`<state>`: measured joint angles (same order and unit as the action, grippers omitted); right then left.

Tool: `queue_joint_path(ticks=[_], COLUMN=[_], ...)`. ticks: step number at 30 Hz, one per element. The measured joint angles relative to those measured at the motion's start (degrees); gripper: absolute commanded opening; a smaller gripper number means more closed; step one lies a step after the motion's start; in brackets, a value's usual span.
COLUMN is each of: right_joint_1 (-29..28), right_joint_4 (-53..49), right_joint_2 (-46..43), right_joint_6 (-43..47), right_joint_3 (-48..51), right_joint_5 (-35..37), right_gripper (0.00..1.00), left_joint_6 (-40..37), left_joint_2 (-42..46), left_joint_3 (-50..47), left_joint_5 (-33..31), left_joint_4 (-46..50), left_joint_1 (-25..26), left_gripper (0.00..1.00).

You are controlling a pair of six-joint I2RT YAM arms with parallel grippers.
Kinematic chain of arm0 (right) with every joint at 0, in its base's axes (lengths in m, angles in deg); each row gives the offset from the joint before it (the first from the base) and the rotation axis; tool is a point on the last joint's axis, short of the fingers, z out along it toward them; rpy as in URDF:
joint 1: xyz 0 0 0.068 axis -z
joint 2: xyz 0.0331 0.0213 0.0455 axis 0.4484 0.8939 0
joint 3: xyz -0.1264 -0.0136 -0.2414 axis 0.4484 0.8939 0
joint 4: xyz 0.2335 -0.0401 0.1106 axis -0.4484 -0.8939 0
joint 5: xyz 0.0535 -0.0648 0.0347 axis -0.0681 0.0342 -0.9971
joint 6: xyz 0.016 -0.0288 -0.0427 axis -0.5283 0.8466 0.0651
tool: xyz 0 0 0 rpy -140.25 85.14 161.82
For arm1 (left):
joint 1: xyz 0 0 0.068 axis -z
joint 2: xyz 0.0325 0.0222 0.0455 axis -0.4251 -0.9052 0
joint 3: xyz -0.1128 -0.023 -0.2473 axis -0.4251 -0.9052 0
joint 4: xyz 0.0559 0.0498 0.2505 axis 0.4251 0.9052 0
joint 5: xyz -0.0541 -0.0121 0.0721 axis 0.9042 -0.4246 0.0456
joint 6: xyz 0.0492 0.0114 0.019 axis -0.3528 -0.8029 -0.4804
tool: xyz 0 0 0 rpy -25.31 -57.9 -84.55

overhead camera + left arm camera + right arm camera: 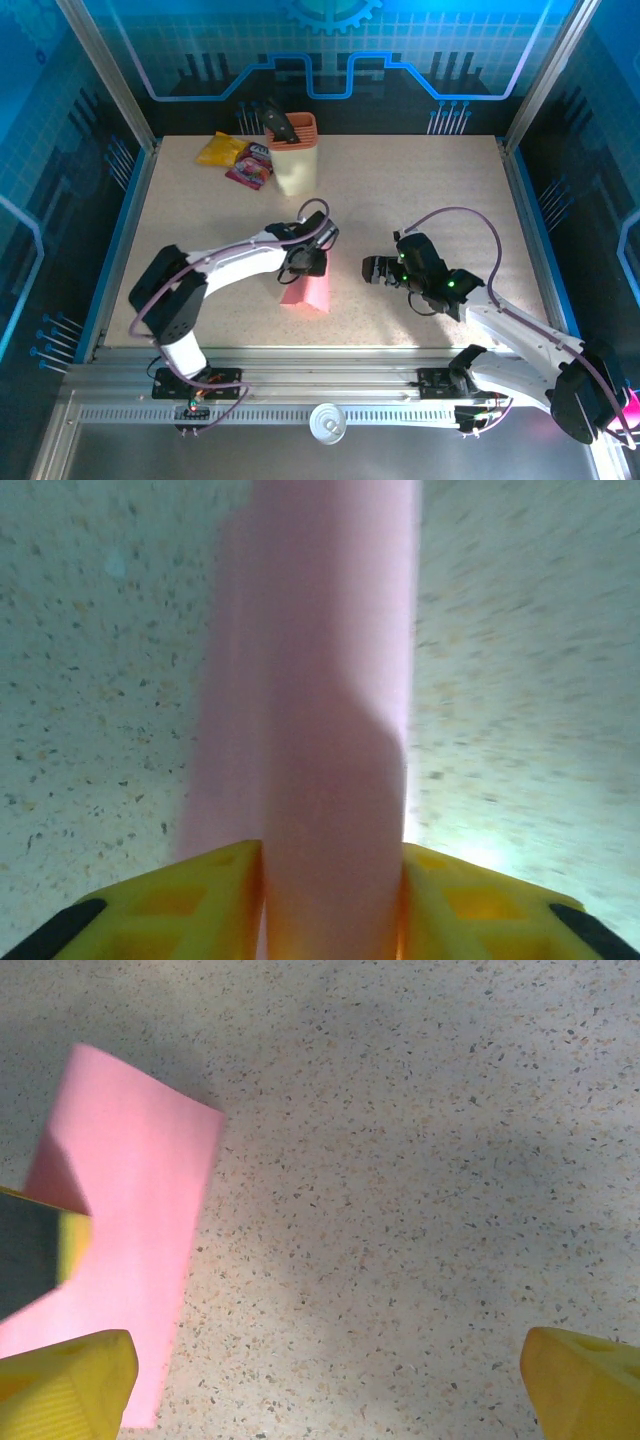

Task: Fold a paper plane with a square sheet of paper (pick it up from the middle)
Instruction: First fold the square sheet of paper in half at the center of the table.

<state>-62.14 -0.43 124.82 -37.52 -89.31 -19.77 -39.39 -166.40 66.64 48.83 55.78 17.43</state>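
The square sheet of paper is plain pink and lies mid-table, humped up into a ridge. My left gripper comes down on it from above. In the left wrist view the ridge of the paper runs up between the yellow fingers, which are still closing on it from both sides. My right gripper hovers just right of the sheet, open and empty. In its own view the right gripper spans bare tabletop, with the paper to its left. The paper plane is out of view.
A tan cup with a dark tool in it stands at the back. A yellow packet and a glossy purple-pink packet lie left of it. Metal frame posts and rails border the speckled table.
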Motion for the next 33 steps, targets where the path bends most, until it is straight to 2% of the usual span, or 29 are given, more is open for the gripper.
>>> queue_joint_path(ticks=[6,11,16,20,26,33], right_joint_1=[0.1,0.3,0.4,0.5,2.6,8.8], right_joint_4=[-0.1,-1.1,-3.5,-5.7,-7.2,-5.9], right_joint_2=[-0.3,-1.7,-3.1,-4.1,-5.3,-1.0], right_joint_6=[0.0,-0.4,-0.4,-0.4,-0.4,-1.9], right_joint_3=[0.0,0.0,0.0,0.0,-0.2,-0.4], right_joint_5=[0.0,0.0,0.0,0.3,-0.7,-11.8], right_gripper=[0.99,0.99,0.99,0.99,0.99,0.99], left_joint_6=[1.3,6.5,14.1,18.0,18.1,15.4], left_joint_2=[9.3,11.9,10.5,7.3,4.8,4.8], left_joint_3=[-0.8,-7.3,-18.1,-22.9,-23.3,-23.3], left_joint_5=[5.9,13.3,17.0,16.8,14.1,9.5], left_joint_4=[-5.9,-19.1,-34.5,-41.4,-43.5,-41.6], left_joint_1=[0.8,2.0,3.0,3.0,3.0,2.7], left_gripper=[0.34,0.38,0.39,0.4,0.47,0.57])
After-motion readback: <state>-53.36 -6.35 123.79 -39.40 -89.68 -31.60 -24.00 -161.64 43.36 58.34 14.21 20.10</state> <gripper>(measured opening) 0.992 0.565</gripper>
